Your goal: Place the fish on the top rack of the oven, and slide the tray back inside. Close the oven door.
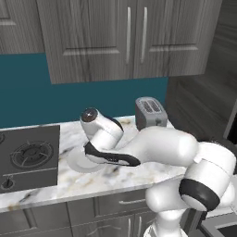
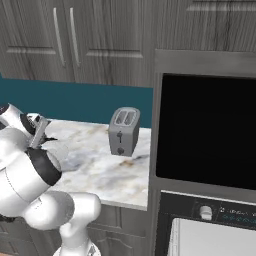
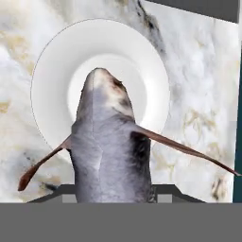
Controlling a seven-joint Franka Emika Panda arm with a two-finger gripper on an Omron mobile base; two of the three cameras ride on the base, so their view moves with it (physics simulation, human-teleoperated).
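With the pincer (image 3: 113,201) clamped on the fish (image 3: 111,146) directly over the white plate (image 3: 52,85) on the marble desk (image 1: 134,173), the robot should lift straight up and carry it level toward the oven (image 2: 205,130).

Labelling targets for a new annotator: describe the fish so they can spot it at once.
Start at the marble counter between the stove and the toaster, then find the round white plate on it. The fish is over that plate in the hand view: grey, thick-bodied, thin brownish fins spread sideways, the one dark thing against white.
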